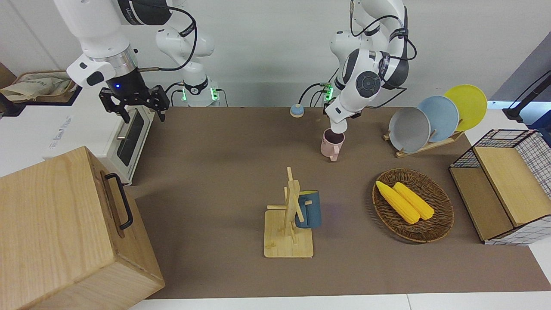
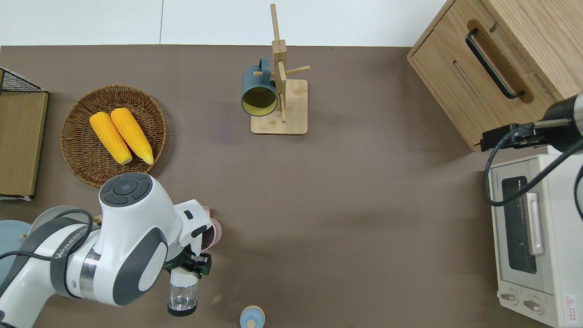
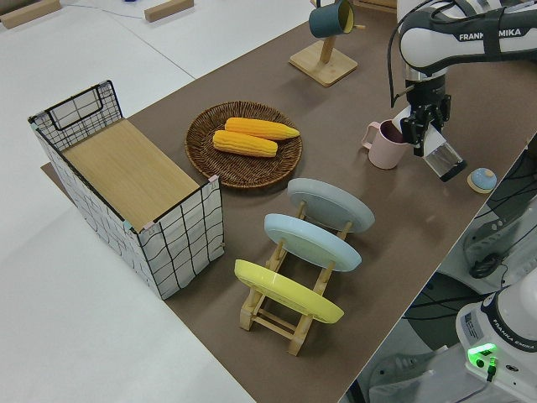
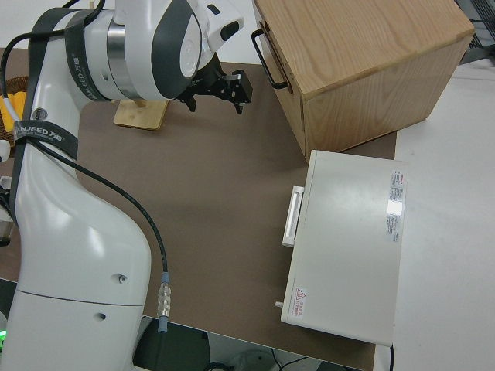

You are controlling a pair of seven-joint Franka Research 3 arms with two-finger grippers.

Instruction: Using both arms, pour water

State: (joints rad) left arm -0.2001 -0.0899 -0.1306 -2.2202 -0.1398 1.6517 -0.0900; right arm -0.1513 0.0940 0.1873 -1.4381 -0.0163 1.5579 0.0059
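Observation:
My left gripper is shut on a clear water bottle and holds it tilted, its mouth down at the rim of the pink mug. The mug stands upright on the brown table, handle pointing away from the robots. In the left side view the gripper grips the bottle beside the mug. In the overhead view my left arm hides most of the mug. The bottle's blue cap lies on the table near the robots. My right arm is parked, its gripper open and empty.
A wooden mug rack with a blue mug stands mid-table. A wicker basket holds two corn cobs. A plate rack, a wire basket, a toaster oven and a wooden cabinet stand at the table's ends.

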